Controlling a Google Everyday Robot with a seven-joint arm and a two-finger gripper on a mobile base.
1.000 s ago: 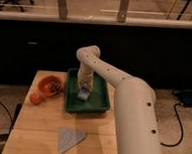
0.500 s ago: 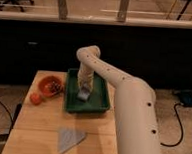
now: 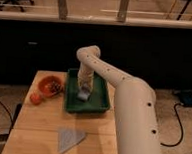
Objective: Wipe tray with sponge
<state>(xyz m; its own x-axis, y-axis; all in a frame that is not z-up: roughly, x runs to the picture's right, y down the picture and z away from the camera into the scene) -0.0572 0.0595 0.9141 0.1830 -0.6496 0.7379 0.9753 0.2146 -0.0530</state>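
Note:
The dark green tray (image 3: 98, 105) sits on the wooden table, just right of the middle, at the far side. My white arm reaches from the lower right, bends above the tray and points straight down into it. The gripper (image 3: 83, 92) is at the tray's left middle, down at the tray floor. The small pale grey-blue sponge (image 3: 83, 95) is at its tip, against the tray floor.
A round orange bowl (image 3: 50, 84) stands left of the tray, with a small orange fruit (image 3: 35, 98) in front of it. A flat grey triangular cloth (image 3: 69, 138) lies on the table's near part. The table's (image 3: 35, 124) edges are near on the left and front.

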